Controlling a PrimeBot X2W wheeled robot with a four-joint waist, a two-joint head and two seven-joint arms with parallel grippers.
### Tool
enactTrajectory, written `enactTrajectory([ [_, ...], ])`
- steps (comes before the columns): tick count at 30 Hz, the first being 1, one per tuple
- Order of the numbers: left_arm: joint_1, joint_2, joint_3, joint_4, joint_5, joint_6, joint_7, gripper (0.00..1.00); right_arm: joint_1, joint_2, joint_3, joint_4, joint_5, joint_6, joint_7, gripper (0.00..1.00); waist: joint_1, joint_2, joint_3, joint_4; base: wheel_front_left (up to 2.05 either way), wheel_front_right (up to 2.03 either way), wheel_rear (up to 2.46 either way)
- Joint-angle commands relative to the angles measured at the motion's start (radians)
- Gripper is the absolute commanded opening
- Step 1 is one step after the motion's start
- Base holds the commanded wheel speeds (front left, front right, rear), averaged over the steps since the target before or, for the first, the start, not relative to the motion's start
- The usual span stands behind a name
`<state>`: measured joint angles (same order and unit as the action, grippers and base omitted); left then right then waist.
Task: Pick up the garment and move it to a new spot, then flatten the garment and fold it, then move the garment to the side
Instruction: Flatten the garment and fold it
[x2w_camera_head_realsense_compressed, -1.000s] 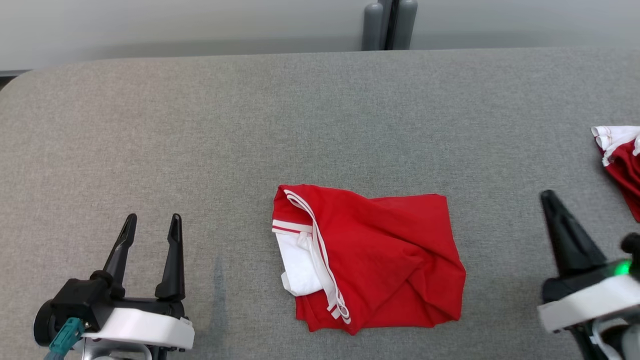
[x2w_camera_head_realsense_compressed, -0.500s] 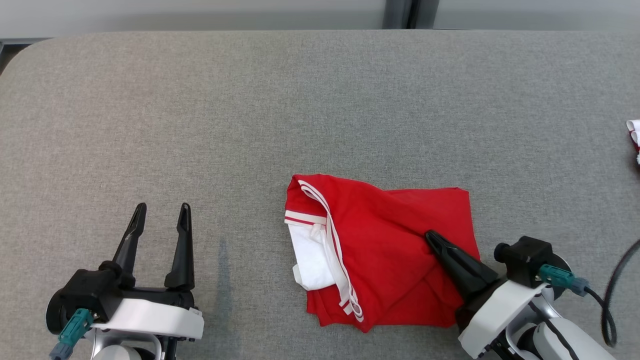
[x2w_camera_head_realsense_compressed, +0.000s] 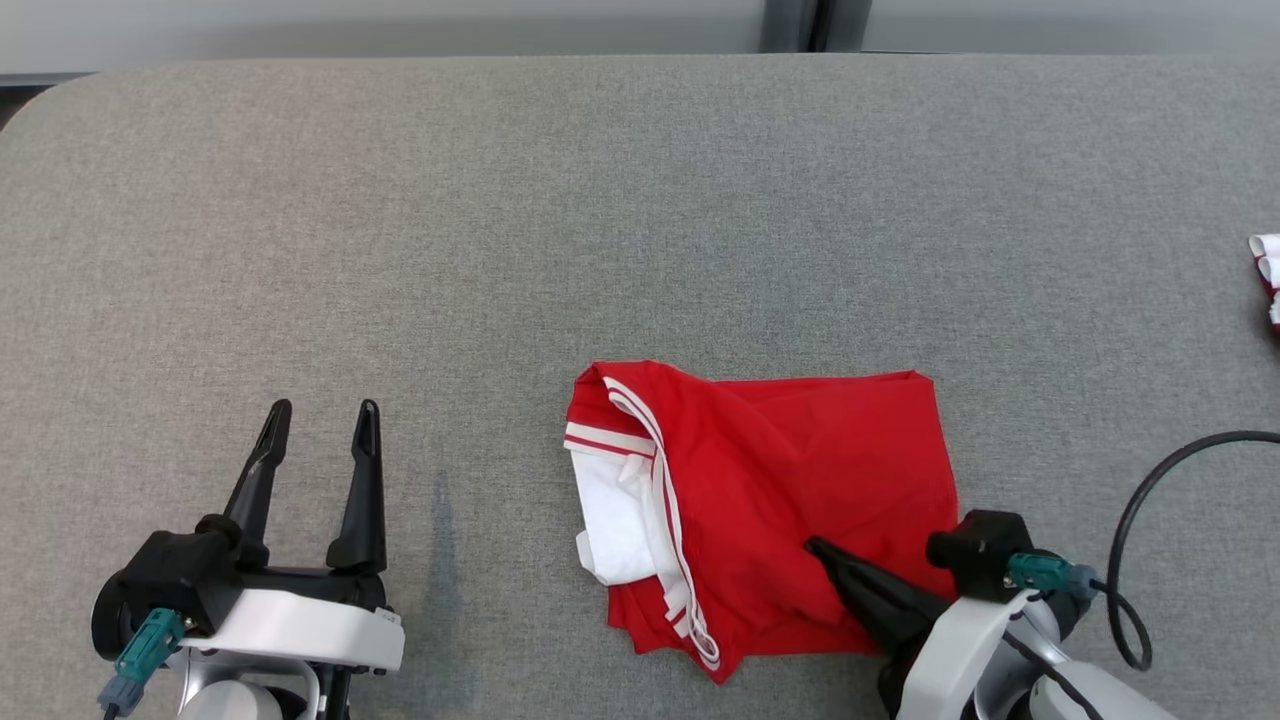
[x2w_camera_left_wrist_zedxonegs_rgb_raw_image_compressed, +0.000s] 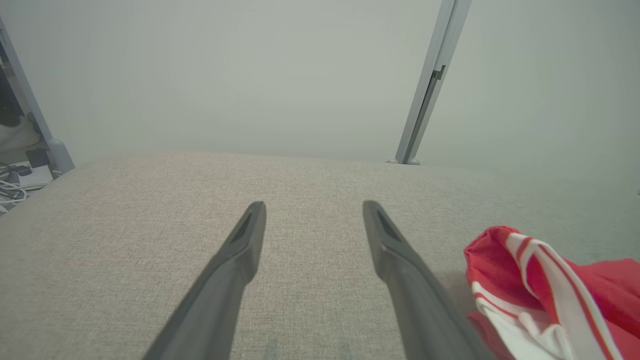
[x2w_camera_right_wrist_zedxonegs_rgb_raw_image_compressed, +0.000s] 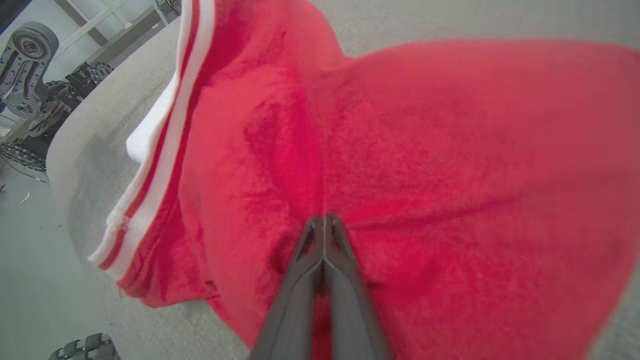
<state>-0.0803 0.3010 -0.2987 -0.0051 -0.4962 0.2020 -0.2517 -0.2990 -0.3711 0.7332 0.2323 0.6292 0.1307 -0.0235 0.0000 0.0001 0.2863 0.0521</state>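
Now, right end effector (x2w_camera_head_realsense_compressed: 815, 548) on garment (x2w_camera_head_realsense_compressed: 800, 450)

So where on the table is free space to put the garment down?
Free: the far half of the table, behind the garment; also the strip between the left end effector and the garment. Crowded: near right, where the shut right end effector meets the garment beside the cable.

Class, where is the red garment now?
In the head view, the red garment lies right of centre on the grey table, the shut right gripper touching its near right part.
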Motion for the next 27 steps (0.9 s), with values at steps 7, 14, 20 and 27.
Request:
enactTrajectory([
  [7,-0.014,0.0,0.009,0.011,-0.006,-0.009,-0.008,1.0,0.004,-0.027,0.025,-0.042,0.035,0.0,-0.005,0.0,0.0,-0.0001,-0.003,-0.008,0.0,0.0,0.0],
  [14,-0.009,0.0,0.013,0.021,-0.003,-0.014,-0.011,1.0,0.022,0.006,-0.117,-0.073,0.017,0.0,-0.108,0.0,0.0,-0.0001,-0.02,-0.015,0.0,0.0,0.0],
  [20,0.008,0.004,0.019,0.017,0.0,-0.011,-0.012,1.0,0.075,0.048,-0.325,-0.124,-0.009,0.0,-0.176,0.0,0.0,-0.0001,-0.045,-0.023,0.0,0.0,0.0],
  [27,0.01,0.005,0.028,0.008,0.005,-0.008,-0.013,1.0,0.141,0.094,-0.562,-0.173,-0.1,0.0,-0.193,0.52,0.0,-0.0001,-0.061,-0.026,0.0,0.0,0.0],
])
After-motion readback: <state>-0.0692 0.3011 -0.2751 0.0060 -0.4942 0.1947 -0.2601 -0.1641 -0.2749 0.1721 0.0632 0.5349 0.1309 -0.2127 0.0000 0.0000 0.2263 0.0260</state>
